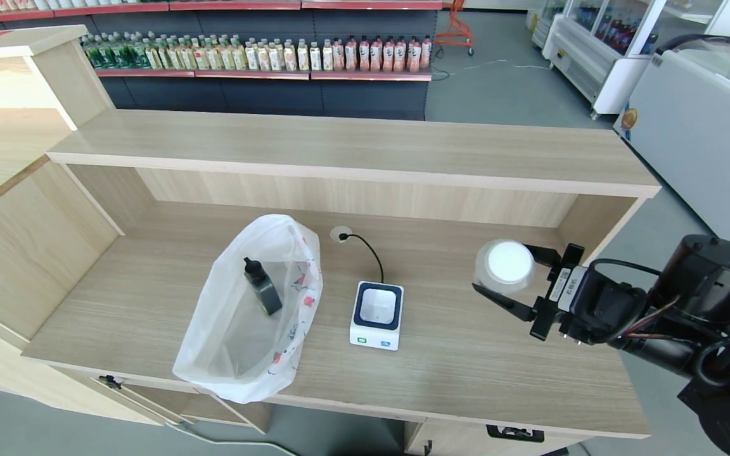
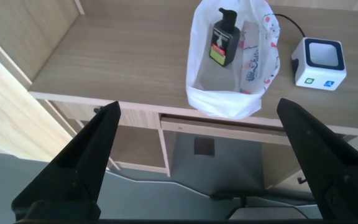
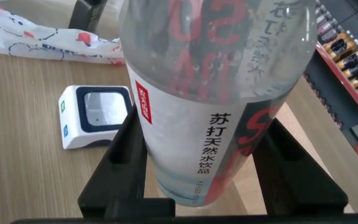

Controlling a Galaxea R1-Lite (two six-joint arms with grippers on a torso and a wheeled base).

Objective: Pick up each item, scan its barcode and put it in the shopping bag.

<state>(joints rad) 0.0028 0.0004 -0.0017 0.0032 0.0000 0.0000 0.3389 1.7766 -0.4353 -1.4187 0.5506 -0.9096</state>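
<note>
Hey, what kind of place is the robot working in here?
Probably a convenience store checkout: shelves of bottled drinks behind, a chest freezer to the right, and a barcode scanner beside a shopping bag on the wooden counter.

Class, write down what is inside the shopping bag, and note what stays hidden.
A dark pump bottle lies inside the shopping bag, seen through its open mouth. Anything under the bottle or within the crumpled folds is covered.
</note>
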